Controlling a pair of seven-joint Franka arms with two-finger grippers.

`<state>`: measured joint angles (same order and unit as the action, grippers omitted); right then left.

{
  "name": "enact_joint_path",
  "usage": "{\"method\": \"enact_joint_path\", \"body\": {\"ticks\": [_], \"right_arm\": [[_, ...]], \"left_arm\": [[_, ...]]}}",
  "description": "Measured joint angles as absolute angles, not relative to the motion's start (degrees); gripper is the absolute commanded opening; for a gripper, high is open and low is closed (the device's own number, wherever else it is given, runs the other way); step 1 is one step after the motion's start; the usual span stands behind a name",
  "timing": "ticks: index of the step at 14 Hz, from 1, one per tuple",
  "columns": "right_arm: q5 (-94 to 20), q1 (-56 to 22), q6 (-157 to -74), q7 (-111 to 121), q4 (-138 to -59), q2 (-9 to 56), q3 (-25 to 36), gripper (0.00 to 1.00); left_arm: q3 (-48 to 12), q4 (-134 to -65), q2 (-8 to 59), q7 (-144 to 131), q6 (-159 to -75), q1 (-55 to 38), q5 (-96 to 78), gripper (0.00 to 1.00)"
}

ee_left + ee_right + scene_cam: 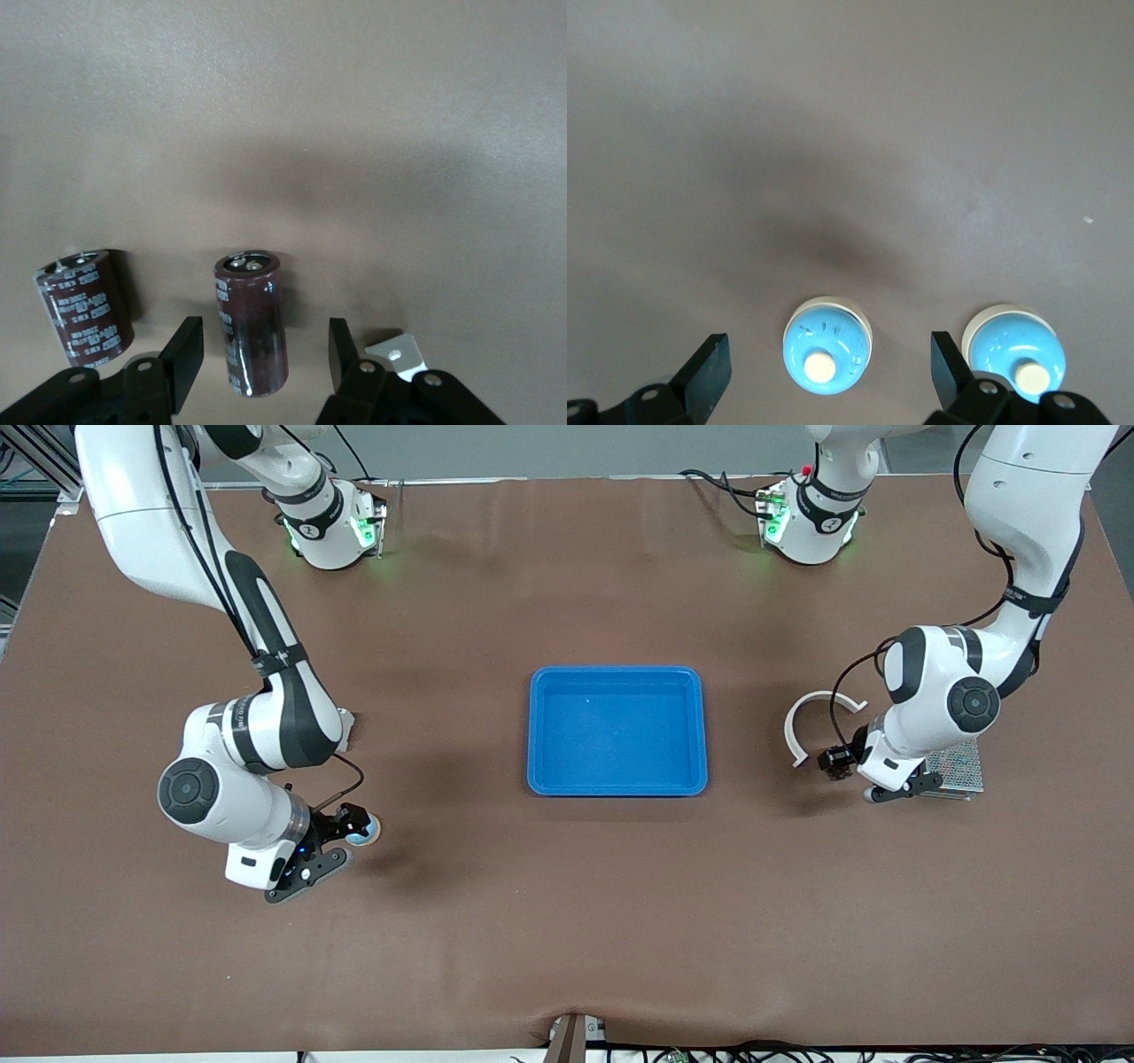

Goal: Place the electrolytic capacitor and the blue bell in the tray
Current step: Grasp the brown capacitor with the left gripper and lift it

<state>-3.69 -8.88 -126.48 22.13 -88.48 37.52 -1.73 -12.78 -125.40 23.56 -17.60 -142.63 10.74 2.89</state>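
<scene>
We see brown matte bench (567,921) filling frame, soft shadows on surface. Pale grey floor strip along top edge. Metal framing at upper left corner. Black cables (797,1051) trailing along lower right edge.

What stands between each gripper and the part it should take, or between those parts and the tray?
A white curved piece lies between the capacitor and the tray. The capacitor lies on its side between the left gripper's open fingers, and one blue bell sits between the right gripper's open fingers. Only bare table lies between the bell and the tray.
</scene>
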Motion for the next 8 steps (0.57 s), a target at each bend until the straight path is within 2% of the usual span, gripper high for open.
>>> {"method": "enact_joint_path", "body": {"ticks": [2,4,6,8], "right_arm": [[-3.69,-8.59,-127.24,22.13,-90.19,37.22,-1.6,1.0],[-3.69,-8.24,-129.1,22.21,-92.84,35.99,-1.51,1.0],[-3.69,-8.14,-131.81,22.84,-95.68,34.92,-1.5,1.0],[-3.69,-8.15,-134.38,23.19,-97.94,34.63,-1.55,1.0]], "left_arm": [[-12.78,-125.4,23.92,-17.6,-142.68,10.76,2.89,0.58],[-12.78,-125.4,24.33,-17.6,-142.69,10.8,2.89,0.46],[-12.78,-125.4,24.59,-17.6,-142.72,10.83,2.89,0.27],[-12.78,-125.4,24.7,-17.6,-142.73,10.83,2.89,0.0]]}}
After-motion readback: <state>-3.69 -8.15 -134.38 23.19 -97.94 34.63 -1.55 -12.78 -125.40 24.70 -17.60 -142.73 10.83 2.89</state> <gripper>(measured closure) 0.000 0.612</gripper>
